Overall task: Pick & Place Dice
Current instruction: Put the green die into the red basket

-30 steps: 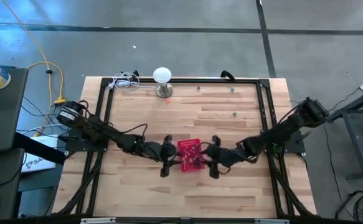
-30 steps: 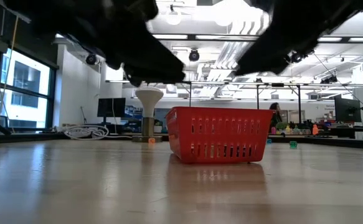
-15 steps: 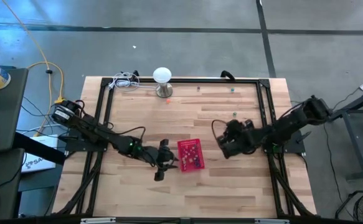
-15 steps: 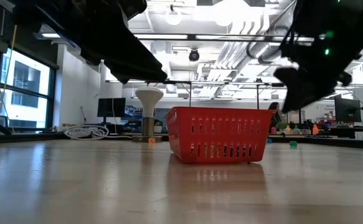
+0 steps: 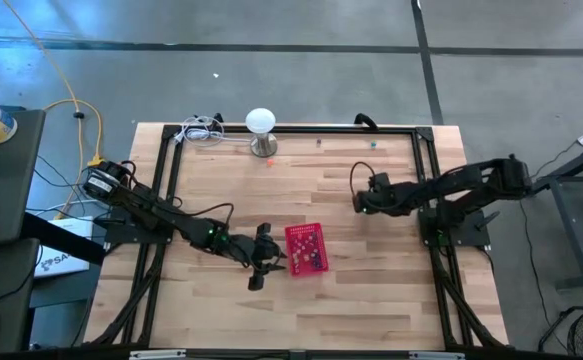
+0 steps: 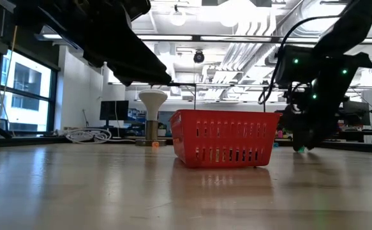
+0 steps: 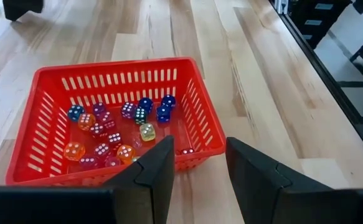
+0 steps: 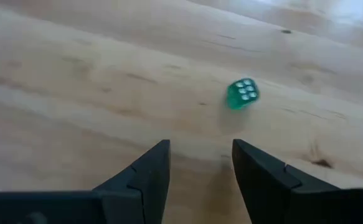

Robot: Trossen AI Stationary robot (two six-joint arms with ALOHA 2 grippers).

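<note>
Nearest the front edge of the table (image 5: 371,310), the left gripper (image 5: 261,262) waits just left of the red basket (image 5: 306,249), its two fingers parted with nothing between them; its wrist view looks straight into the basket, where most of the dice (image 7: 116,134) already lie heaped, blue, orange, pink, purple and yellow among them.

The change is all on the right side; a second ago the right gripper (image 5: 363,196) hung at the basket's right wall, mirroring the left, and since then it has swung away towards the far right part of the table, while the left one has backed off only slightly and the basket has stayed where it stood. I read that as one delivery finished and the next fetch begun.

The right gripper now hovers over bare wood, jaws part open and empty; its wrist view shows a green die (image 8: 241,93) lying just ahead of the fingertips, untouched, six pips up; in the high view that same die (image 5: 377,183) is hidden beneath the gripper. The next move calls for lowering and centring the fingers over so small a cube; a glancing touch could send it skittering.

Farther still, near the far rail, a couple more stray dice (image 5: 372,144) remain, and a white dome lamp (image 5: 261,128) stands at the far left.
</note>
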